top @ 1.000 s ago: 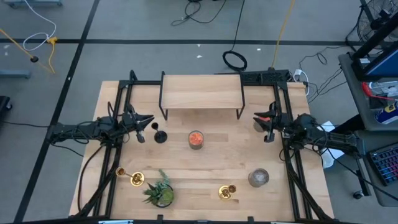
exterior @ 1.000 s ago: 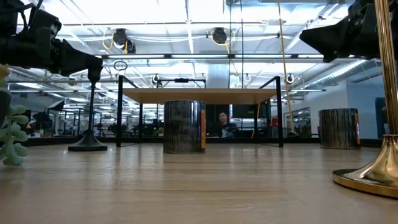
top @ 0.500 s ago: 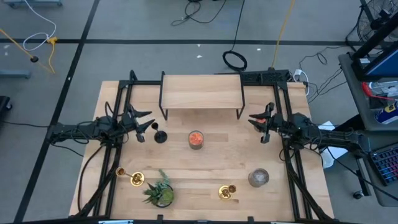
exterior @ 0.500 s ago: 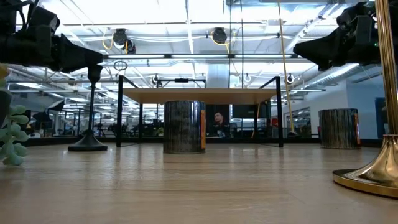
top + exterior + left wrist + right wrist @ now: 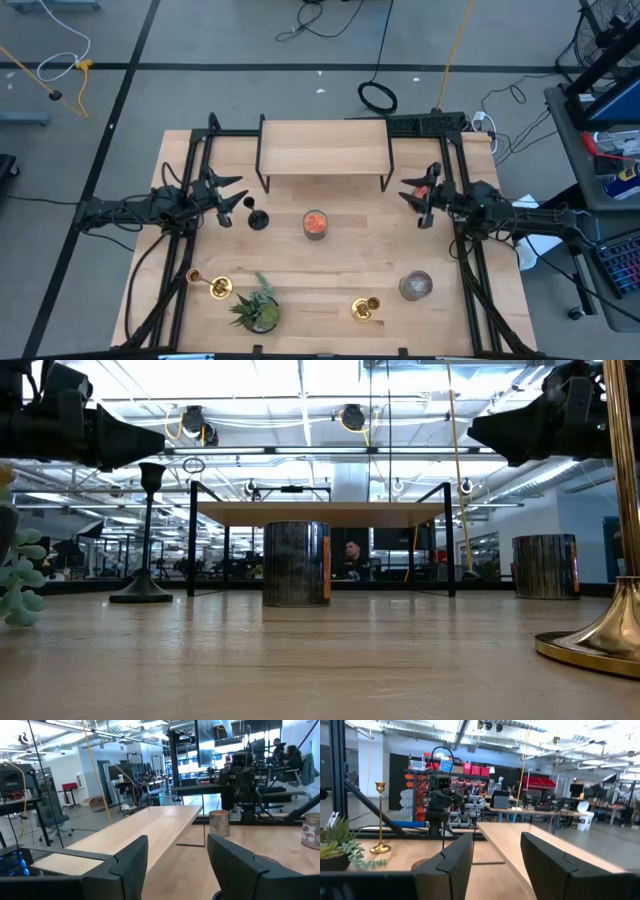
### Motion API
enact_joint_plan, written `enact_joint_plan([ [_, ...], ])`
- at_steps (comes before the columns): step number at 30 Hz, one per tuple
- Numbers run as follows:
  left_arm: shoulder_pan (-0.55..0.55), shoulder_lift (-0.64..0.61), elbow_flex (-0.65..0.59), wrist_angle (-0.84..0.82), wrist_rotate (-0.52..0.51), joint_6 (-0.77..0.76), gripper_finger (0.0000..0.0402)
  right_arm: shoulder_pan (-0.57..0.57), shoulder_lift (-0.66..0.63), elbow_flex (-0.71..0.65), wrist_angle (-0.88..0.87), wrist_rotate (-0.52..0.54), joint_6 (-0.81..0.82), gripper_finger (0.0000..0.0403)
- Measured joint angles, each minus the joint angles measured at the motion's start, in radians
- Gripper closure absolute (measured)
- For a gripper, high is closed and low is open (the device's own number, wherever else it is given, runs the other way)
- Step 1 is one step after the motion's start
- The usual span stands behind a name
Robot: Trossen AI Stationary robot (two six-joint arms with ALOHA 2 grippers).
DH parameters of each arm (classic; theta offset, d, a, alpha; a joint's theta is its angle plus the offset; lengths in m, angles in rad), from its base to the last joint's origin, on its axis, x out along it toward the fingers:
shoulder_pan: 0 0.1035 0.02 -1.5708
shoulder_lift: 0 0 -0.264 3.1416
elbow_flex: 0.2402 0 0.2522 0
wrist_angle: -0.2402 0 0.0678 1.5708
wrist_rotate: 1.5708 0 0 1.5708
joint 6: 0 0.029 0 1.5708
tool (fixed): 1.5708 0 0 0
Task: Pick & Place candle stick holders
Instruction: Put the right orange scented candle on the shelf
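High view: a glass jar (image 5: pixel 315 224) holds orange filling beside the black holder (image 5: pixel 259 219).

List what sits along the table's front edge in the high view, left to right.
Gold holder → potted plant → second gold holder → grey-filled jar.

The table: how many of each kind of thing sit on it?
Gold candle stick holders: 2
Black candle stick holder: 1
Glass jars: 3
Potted plant: 1
Wooden shelf: 1
Total: 8
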Motion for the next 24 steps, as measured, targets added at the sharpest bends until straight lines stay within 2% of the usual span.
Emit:
enact_joint_plan([
  [6, 0.000, 0.000, 0.000, 0.010, 0.000, 0.016, 0.0190, 0.013, 0.013, 0.053, -0.204, -0.003, 0.125, 0.0244],
  [17, 0.000, 0.000, 0.000, 0.028, 0.000, 0.014, 0.0190, 0.108, 0.138, 0.330, -0.507, 0.001, 0.117, 0.0239],
  [20, 0.000, 0.000, 0.000, 0.031, 0.000, 0.014, 0.0190, 0.134, 0.185, 0.409, -0.666, 0.040, 0.177, 0.0238],
  [24, 0.000, 0.000, 0.000, 0.038, 0.001, 0.016, 0.0190, 0.154, 0.234, 0.513, -0.970, 0.054, 0.266, 0.0238],
])
